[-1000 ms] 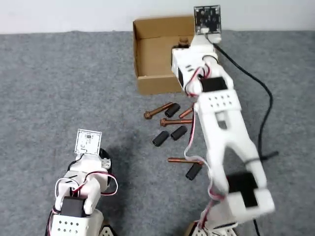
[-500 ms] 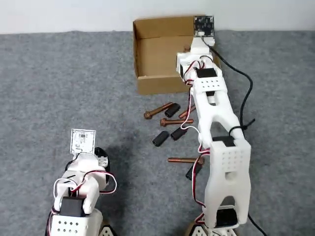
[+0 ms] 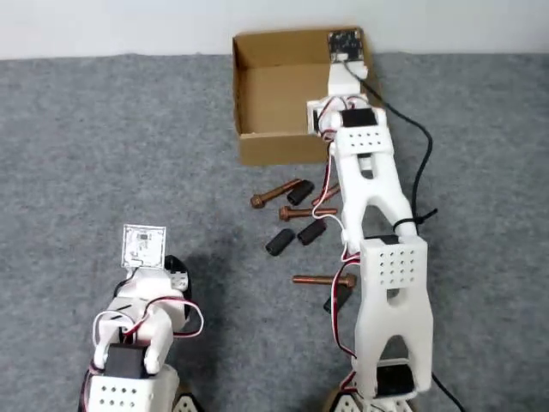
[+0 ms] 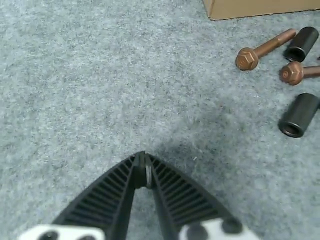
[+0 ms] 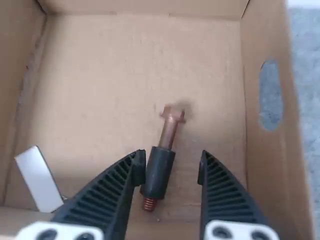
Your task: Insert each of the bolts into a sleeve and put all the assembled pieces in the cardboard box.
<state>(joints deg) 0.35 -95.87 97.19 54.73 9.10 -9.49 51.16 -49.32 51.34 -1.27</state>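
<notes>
Apparently three or four bolts (image 3: 274,193), four sleeves (image 3: 280,242).

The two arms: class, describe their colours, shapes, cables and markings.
The left arm and right arm are white plastic shells with black motors, looped red, white and black wires and panels of small holes. A thick black cable leads off the right arm. The left hand and right hand each have two black, ribbed, tapering fingers.
</notes>
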